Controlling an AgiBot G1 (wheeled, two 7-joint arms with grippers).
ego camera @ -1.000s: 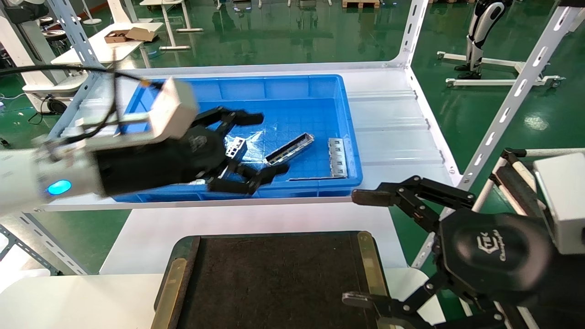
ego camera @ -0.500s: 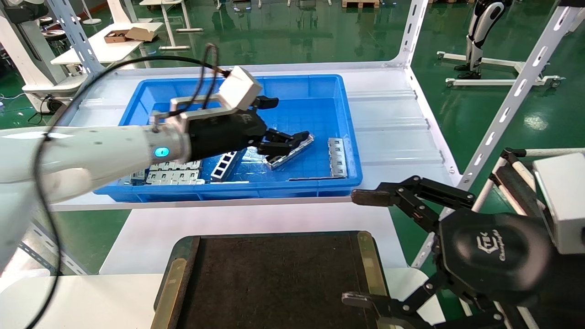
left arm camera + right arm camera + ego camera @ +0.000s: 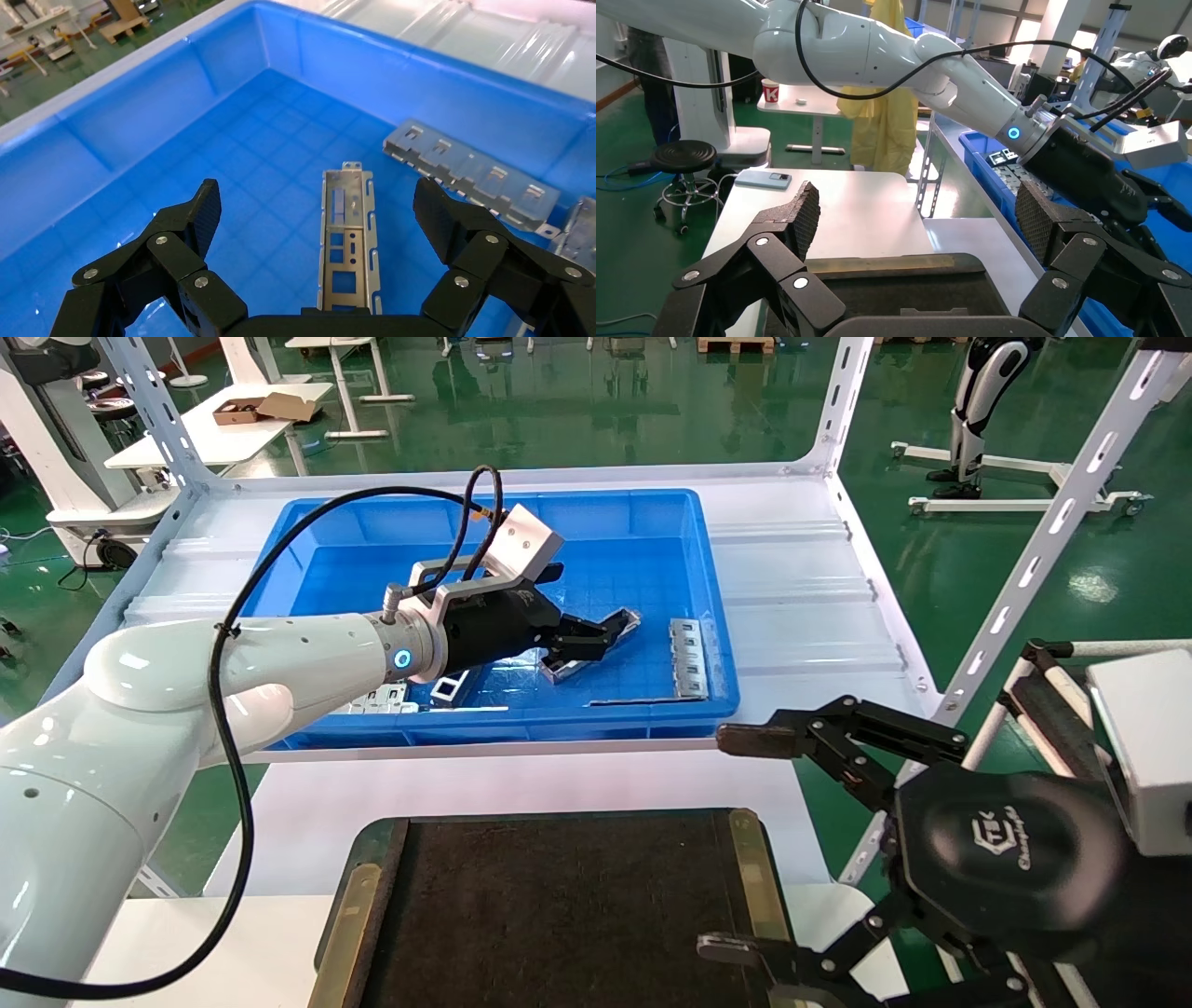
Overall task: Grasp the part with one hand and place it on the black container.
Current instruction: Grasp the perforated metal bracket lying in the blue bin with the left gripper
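The white desk (image 3: pixel 521 784) carries a black container (image 3: pixel 559 905) at the near edge, with a brass strip down each side. Behind it a blue bin (image 3: pixel 652 514) sits on a white shelf (image 3: pixel 801 607). The left tool (image 3: pixel 596 637) is down inside the bin. Its fingers (image 3: pixel 186 225) are spread wide and hold nothing. The part (image 3: pixel 348 232) lies flat on the bin floor, right between them. A grey bar with square holes (image 3: pixel 687 658) lies beside it. The right tool (image 3: pixel 745 840) hangs wide open and holds nothing, by the container's right side.
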